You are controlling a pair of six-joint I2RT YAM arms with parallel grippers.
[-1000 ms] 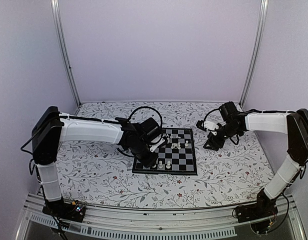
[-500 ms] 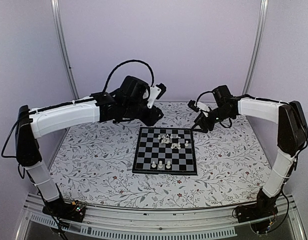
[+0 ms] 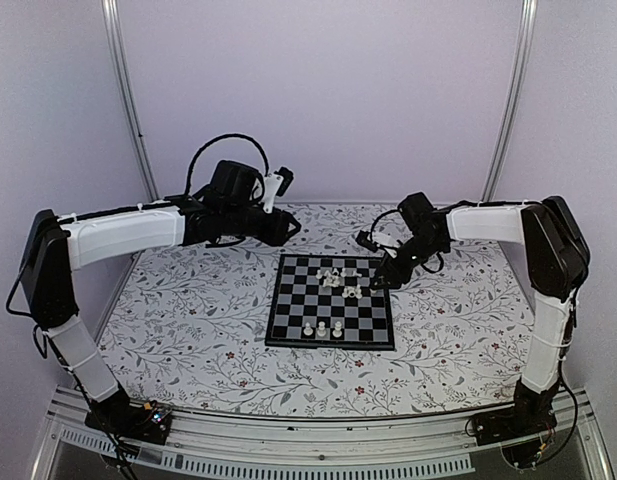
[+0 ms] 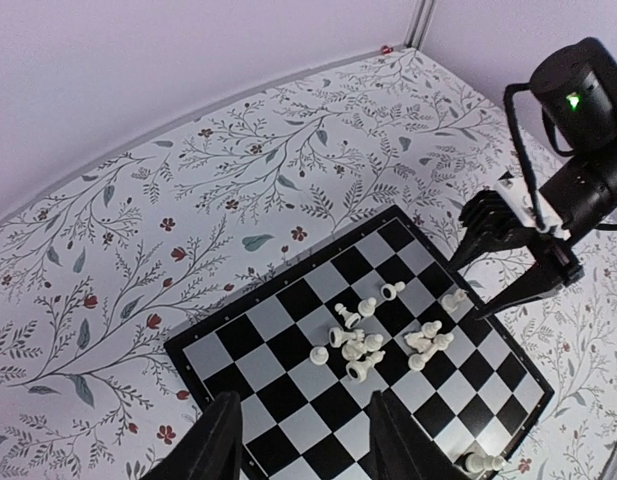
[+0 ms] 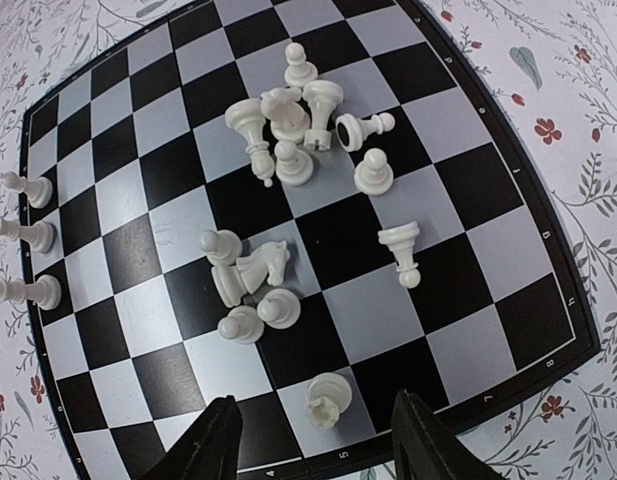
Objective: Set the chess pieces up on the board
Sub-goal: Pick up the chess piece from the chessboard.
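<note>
Left pincer [image 4: 306, 405] and right pincer [image 5: 313, 405] are held apart, empty; small cream chess pieces [image 5: 288, 125] are heaped on the black-and-white checked board [image 5: 468, 350], numerals edging it.

My table [image 3: 188, 330] has a pale surface printed with grey leafy sprigs and small red flowers. Behind it stands a plain lilac back wall [image 3: 318, 100]. The left side wall [image 3: 38, 120] and the right side wall [image 3: 593, 100] close me in with the same tint. A slim metal left post [image 3: 128, 100] and right post [image 3: 510, 100] rise from the far corners. A ribbed aluminium rail [image 3: 318, 447] runs along the near edge. The light is soft and even, and shadows are faint.
</note>
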